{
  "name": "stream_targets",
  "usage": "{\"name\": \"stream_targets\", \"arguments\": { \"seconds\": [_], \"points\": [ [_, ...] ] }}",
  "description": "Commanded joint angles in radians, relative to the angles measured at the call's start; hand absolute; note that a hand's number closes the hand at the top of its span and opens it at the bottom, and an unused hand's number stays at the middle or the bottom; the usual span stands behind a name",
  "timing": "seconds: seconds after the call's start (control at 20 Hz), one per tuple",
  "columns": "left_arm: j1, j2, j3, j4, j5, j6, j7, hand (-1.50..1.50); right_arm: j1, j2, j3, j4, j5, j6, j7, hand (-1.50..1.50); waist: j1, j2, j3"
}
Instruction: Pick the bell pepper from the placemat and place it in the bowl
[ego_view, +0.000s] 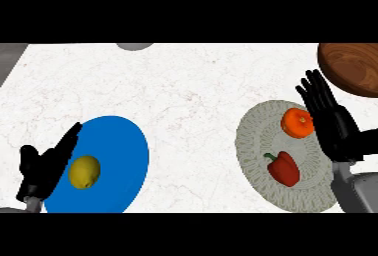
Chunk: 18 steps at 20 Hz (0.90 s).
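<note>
Head view, near edge first.

Left hand: 8 o'clock of the frame, seen edge-on, fingers straight and together, holding nothing, at the left rim of a blue plate. A lemon lies on that plate. Resting; well apart from the task's things.

Bell pepper: red, lying on the round grey woven placemat, in the mat's near half, around 5 o'clock of the mat's centre. Long axis runs 11 o'clock to 5 o'clock, green stem at the 11 o'clock end. Nothing touches it.

Orange fruit: on the same mat, farther back, at 12 o'clock from the pepper, just beside the right hand.

Right hand: over the mat's right rim, fingers straight and slightly spread, pointing to 11 o'clock, empty. The pepper lies at 8 o'clock from the palm, nearer than the fingertips, so they point away from it.

Bowl: brown wood, partly cut off by the frame at 2 o'clock, at 1 o'clock from the mat on the white counter.

Judgement: pick not yet begun. The right hand is far the nearer; it would need to pull back toward 7 o'clock and close across the pepper's short axis, keeping off the orange.
</note>
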Motion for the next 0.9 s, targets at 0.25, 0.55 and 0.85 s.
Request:
{"name": "stream_targets", "arguments": {
  "seconds": [0.25, 0.55, 0.85],
  "points": [
    [-0.101, -0.168, -0.011, -0.158, 0.063, -0.002, -0.062, 0.00, 0.082, -0.276, 0.062, -0.181, 0.248, 0.124, -0.097, 1.50, -0.052, -0.028, -0.028],
    [-0.104, -0.265, -0.079, -0.160, 0.030, 0.031, -0.056, 0.00, 0.366, -0.189, 0.064, -0.260, 0.423, -0.151, -0.247, -1.50, -0.038, -0.017, -0.024],
    [-0.108, -0.239, -0.058, -0.201, 0.042, 0.035, -0.002, 0.00, 0.442, -0.398, 0.155, -0.464, 0.739, -0.181, -0.021, -1.50, -0.033, -0.022, -0.028]
  ]
}}
